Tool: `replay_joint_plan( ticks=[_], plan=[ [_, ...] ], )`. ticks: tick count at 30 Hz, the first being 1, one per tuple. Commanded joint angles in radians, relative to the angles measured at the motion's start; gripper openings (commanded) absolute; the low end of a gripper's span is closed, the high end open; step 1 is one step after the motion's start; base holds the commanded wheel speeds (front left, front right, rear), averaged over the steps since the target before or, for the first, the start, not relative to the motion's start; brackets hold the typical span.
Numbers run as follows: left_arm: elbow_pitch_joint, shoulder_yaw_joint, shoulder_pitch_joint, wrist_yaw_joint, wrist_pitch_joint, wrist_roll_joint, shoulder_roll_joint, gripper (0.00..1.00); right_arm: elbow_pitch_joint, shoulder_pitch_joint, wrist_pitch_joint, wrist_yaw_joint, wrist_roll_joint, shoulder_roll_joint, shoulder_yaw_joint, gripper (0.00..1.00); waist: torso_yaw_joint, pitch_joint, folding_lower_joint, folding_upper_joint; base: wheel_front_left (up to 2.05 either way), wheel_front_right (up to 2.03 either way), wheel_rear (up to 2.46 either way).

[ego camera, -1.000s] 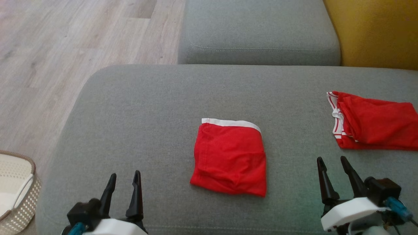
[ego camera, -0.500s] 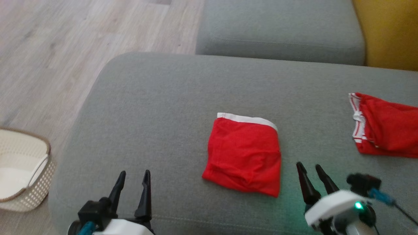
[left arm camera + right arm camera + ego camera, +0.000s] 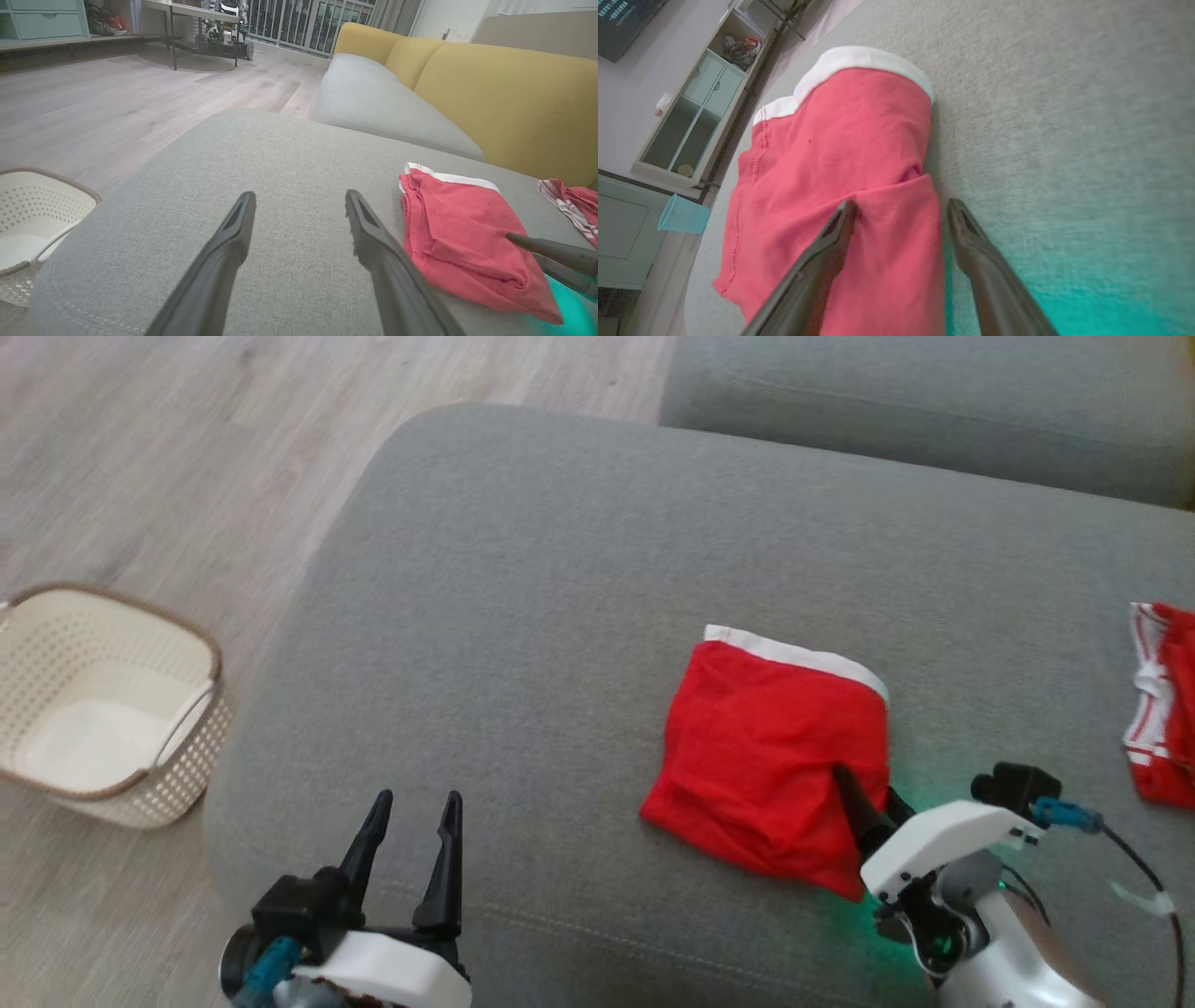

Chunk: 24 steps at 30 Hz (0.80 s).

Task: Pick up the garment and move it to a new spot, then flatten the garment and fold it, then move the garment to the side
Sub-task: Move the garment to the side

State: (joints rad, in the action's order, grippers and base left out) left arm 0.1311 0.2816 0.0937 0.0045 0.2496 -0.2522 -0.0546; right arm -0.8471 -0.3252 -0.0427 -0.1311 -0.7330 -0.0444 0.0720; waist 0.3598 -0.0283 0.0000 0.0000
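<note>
Grey sofa cushion (image 3: 560, 569) spans the head view. The folded red garment (image 3: 766, 737) lies right of centre, and a cream basket (image 3: 187, 775) stands at the left edge on the wood floor (image 3: 187, 476). Left tool (image 3: 417, 795), lower left: fingers apart, holding nothing. Right tool (image 3: 866, 784), lower right: at the garment's lower right edge.
Left wrist view: fingers spread over bare cushion, garment at right.
Right wrist view: fingers apart, one over the red cloth, one over the cushion just beside its edge.

Even soft daylight, faint shadows, green glow on the sofa (image 3: 523, 616), slight motion blur, wide-angle bending at edges
</note>
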Motion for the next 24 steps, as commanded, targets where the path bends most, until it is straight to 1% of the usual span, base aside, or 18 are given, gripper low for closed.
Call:
replay_joint_plan(
  ticks=[1, 4, 6, 7, 8, 13, 18, 22, 23, 24],
  plan=[
    [-0.027, -0.022, -0.051, 0.004, 0.012, -0.005, 0.004, 1.0, -0.003, -0.061, -0.001, 0.0, -0.016, -0.006, 0.033, 1.0, 0.024, -0.016, 0.0, 0.0, 0.0, 0.0, 0.0],
    [-0.025, -0.016, -0.054, 0.005, 0.012, -0.004, 0.004, 1.0, -0.048, -0.088, -0.003, 0.0, -0.036, -0.006, 0.07, 1.0, 0.039, -0.022, 0.0, 0.0, 0.0, 0.0, 0.0],
    [-0.025, -0.013, -0.055, 0.007, 0.012, -0.004, 0.004, 1.0, -0.079, -0.104, -0.014, 0.0, -0.026, -0.006, 0.098, 1.0, 0.045, -0.024, 0.0, 0.0, 0.0, 0.0, 0.0],
    [-0.025, -0.013, -0.055, 0.007, 0.012, -0.004, 0.004, 1.0, -0.097, -0.111, -0.022, 0.0, -0.016, -0.006, 0.11, 0.27, 0.047, -0.025, 0.0, 0.0, 0.0, 0.0, 0.0],
    [-0.026, -0.012, -0.056, 0.007, 0.012, -0.003, 0.004, 1.0, -0.114, -0.119, -0.032, 0.0, -0.004, -0.006, 0.121, 0.0, 0.048, -0.026, 0.0, 0.0, 0.0, 0.0, 0.0],
    [-0.027, -0.013, -0.057, 0.01, 0.012, -0.001, 0.004, 1.0, -0.206, -0.167, -0.115, 0.0, 0.113, -0.006, 0.164, 0.0, 0.046, -0.023, 0.0, 0.0, 0.0, 0.0, 0.0],
    [-0.029, -0.011, -0.06, 0.012, 0.012, -0.003, 0.004, 1.0, -0.264, -0.22, -0.182, 0.0, 0.24, -0.015, 0.193, 0.0, 0.023, -0.012, 0.0, 0.0, 0.0, 0.0, 0.0],
    [-0.031, -0.005, -0.064, 0.005, 0.012, 0.0, 0.004, 1.0, -0.26, -0.265, -0.205, 0.0, 0.338, -0.034, 0.214, 0.0, -0.021, -0.013, 0.0, 0.0, 0.0, 0.0, 0.0],
    [-0.03, -0.001, -0.071, 0.0, 0.012, 0.004, 0.004, 1.0, -0.246, -0.288, -0.209, 0.0, 0.382, -0.048, 0.225, 0.0, -0.054, -0.019, 0.0, 0.0, 0.0, 0.0, 0.0],
    [-0.03, -0.001, -0.071, 0.0, 0.012, 0.004, 0.004, 1.0, -0.246, -0.288, -0.209, 0.0, 0.382, -0.048, 0.225, 0.0, -0.054, -0.019, 0.0, 0.0, 0.0, 0.0, 0.0]
  ],
)
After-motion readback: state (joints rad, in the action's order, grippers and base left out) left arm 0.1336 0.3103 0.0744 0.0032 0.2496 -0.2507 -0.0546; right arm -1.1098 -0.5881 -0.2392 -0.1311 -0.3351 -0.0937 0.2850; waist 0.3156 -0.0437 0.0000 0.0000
